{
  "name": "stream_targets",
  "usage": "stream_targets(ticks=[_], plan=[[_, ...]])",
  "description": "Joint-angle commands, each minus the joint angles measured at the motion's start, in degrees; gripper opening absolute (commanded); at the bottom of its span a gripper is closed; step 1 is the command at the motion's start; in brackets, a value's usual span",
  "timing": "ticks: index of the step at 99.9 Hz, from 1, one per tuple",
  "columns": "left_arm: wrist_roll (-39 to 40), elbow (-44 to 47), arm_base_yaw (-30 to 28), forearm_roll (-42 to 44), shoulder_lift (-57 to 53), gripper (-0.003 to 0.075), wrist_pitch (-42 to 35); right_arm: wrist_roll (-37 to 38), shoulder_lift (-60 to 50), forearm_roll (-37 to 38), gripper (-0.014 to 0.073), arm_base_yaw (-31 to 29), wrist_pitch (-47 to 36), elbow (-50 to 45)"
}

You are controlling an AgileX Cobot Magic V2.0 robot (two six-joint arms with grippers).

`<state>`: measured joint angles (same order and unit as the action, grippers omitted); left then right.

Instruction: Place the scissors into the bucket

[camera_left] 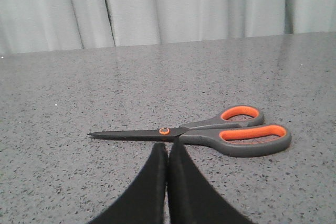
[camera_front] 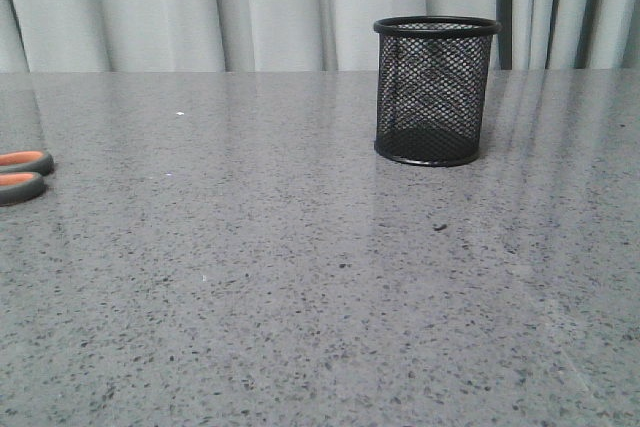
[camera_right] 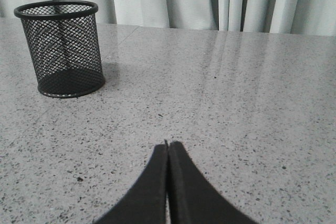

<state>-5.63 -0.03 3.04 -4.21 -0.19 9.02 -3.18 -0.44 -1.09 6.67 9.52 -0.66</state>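
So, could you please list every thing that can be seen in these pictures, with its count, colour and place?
scissors: one, dark grey handles lined in orange with dark blades, lying flat and closed on the table at the far left edge of the front view, just ahead of the left gripper.
bucket: one, black wire mesh, standing upright on the table, right of centre, looks empty.
table: one, grey speckled, under everything.
curtain: pale grey, behind the table.
left gripper: one, black, fingers closed together, holding nothing.
right gripper: one, black, fingers closed together, holding nothing, apart from the bucket.
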Motion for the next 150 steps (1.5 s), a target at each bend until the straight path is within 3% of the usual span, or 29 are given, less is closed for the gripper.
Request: stream_targets(ticks=[1, 59, 74, 120, 135, 150], plan=[[0.53, 0.92, -0.2, -0.16, -1.34, -0.002, -4.59, -0.27, -1.11, 0.48, -0.007, 0.17, -4.96, -1.48], [0.53, 0.92, -0.2, -0.29, -1.34, -0.002, -4.59, -0.27, -1.11, 0.32, -0.007, 0.17, -5.07, -1.48], [0.53, 0.92, -0.2, -7.07, -1.34, -0.002, -4.59, -0.27, -1.11, -0.12, -0.007, 0.17, -6.25, -1.48], [0.53, 0.92, -0.2, -25.54, -1.34, -0.002, -8.27, -0.27, -1.11, -26.1, -0.007, 0.17, -10.59, -1.48], [0.53, 0.13, -0.2, -35.81, -1.34, -0.002, -10.62, -0.27, -1.11, -27.58, -0.0069, 0.17, -12.77, -1.35], [0.53, -3.16, -0.2, -37.61, -1.21, -0.0021, -9.6, -0.27, -0.76, -27.58, -0.0062, 0.17, -12.27, 1.96]])
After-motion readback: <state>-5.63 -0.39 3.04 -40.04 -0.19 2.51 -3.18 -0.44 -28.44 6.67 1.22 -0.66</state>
